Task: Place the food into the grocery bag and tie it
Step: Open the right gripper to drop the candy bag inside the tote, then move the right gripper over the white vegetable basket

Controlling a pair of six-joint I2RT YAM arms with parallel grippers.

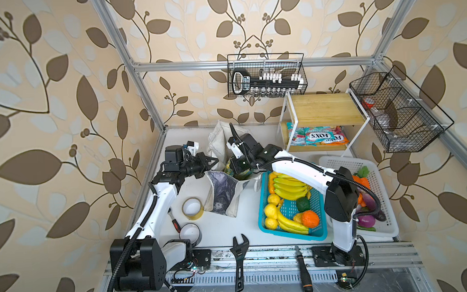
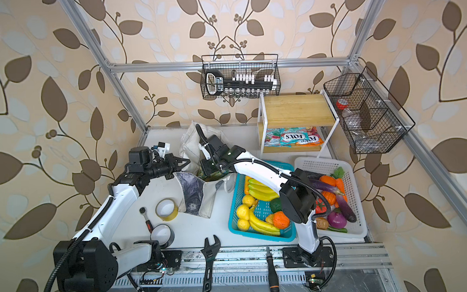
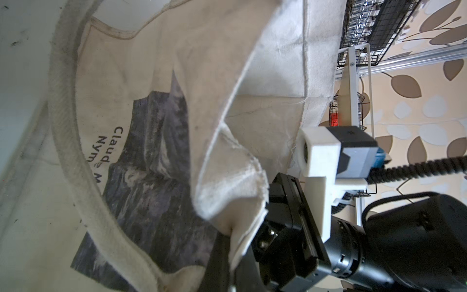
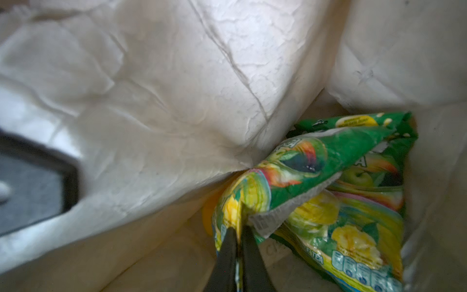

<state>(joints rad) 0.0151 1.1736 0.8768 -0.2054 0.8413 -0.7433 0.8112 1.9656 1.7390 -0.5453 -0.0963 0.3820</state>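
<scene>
- Deep inside the bag, the right pincer (image 4: 239,228) has its jaws narrow, with one edge of a flat glossy green snack packet (image 4: 316,161) between them. The packet sits low, touching a second green packet (image 4: 353,227) on the bag's floor.
- That packet looks light, thin and slick, a crinkly film that would bulge and slide if squeezed at its middle. Its flat sealed edge is the sound place to pinch.
- A yellow-orange rounded thing (image 4: 208,215) peeps from under the packets. It is probably a toy citrus, though too much is hidden to be sure.
- Around them stands the big off-white fabric grocery bag (image 1: 223,189) with dark printed panels. Its limp cloth creases and sags inward, so I judge it would fold shut without support.
- The left pincer (image 1: 213,161) is closed on a bunched bit of the bag's rim and holds the mouth up and open.
- The bag's long woven loop handle (image 3: 65,151) is thicker and rougher than the panels. For tying, it offers the firmest hold.
- The bag rests on a white worktop (image 1: 230,229) between the two arms. A blue plastic basket (image 1: 289,209) of toy fruit is just beside it, and a white plastic basket (image 1: 342,164) lies further right.
- Nearer the front lie a yellowish tape roll (image 1: 196,217), a black adjustable wrench (image 1: 239,256) and a screwdriver (image 1: 302,267).
- A wooden shelf (image 1: 322,108) stands at the back, inside an aluminium frame and leaf-patterned walls.
</scene>
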